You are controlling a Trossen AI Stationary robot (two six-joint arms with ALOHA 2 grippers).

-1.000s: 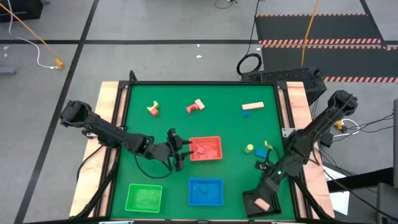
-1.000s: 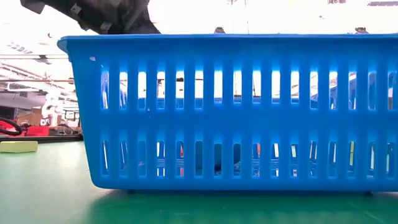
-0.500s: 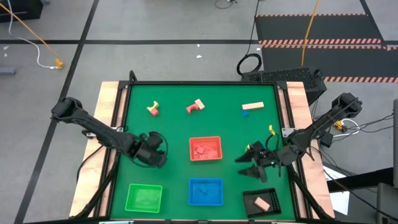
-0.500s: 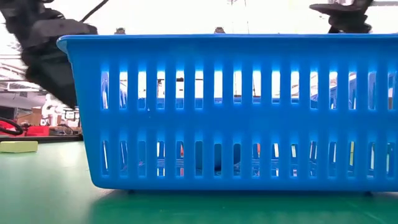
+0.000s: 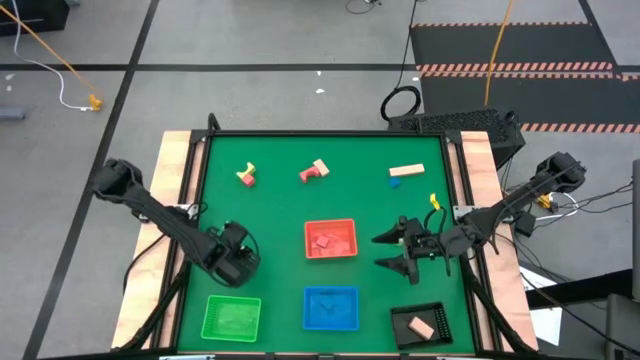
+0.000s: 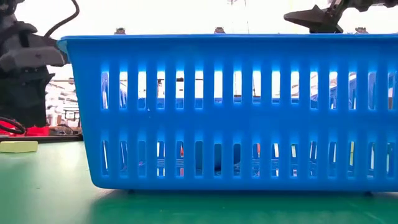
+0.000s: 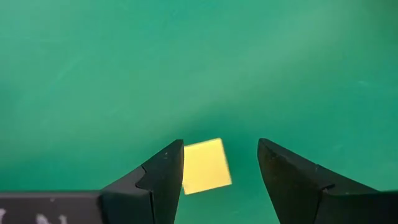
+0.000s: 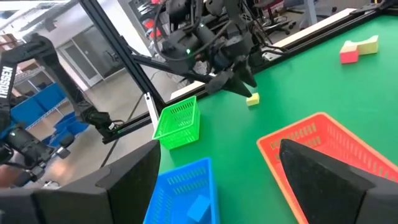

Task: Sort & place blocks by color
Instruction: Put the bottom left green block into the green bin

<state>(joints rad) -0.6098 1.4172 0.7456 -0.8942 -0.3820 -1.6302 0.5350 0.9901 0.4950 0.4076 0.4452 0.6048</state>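
My left gripper (image 7: 221, 146) points down at the mat's near left part (image 5: 237, 265). It is open, with one finger on each side of a small yellow block (image 7: 205, 165) lying flat on the mat. The right wrist view shows that block (image 8: 252, 99) just below the left fingertips, which touch nothing. My right gripper (image 5: 386, 252) is open and empty, held above the mat right of the red basket (image 5: 330, 240). Loose blocks lie at the far side: a red and yellow pair (image 5: 245, 176), a pink and tan pair (image 5: 315, 171), and a tan bar (image 5: 406, 171) with a blue cube (image 5: 395, 182).
The near edge holds a green basket (image 5: 232, 317), a blue basket (image 5: 331, 308) with a blue block inside (image 8: 198, 205), and a black tray (image 5: 407, 318) with a tan block (image 5: 421, 327). Red pieces lie in the red basket. The blue basket (image 6: 230, 112) fills the low view.
My left gripper has left the red basket's left side, moved toward the near left of the table and tipped to point down over the yellow block. My right gripper has risen from the black tray and swung toward the far side, to the right of the red basket.
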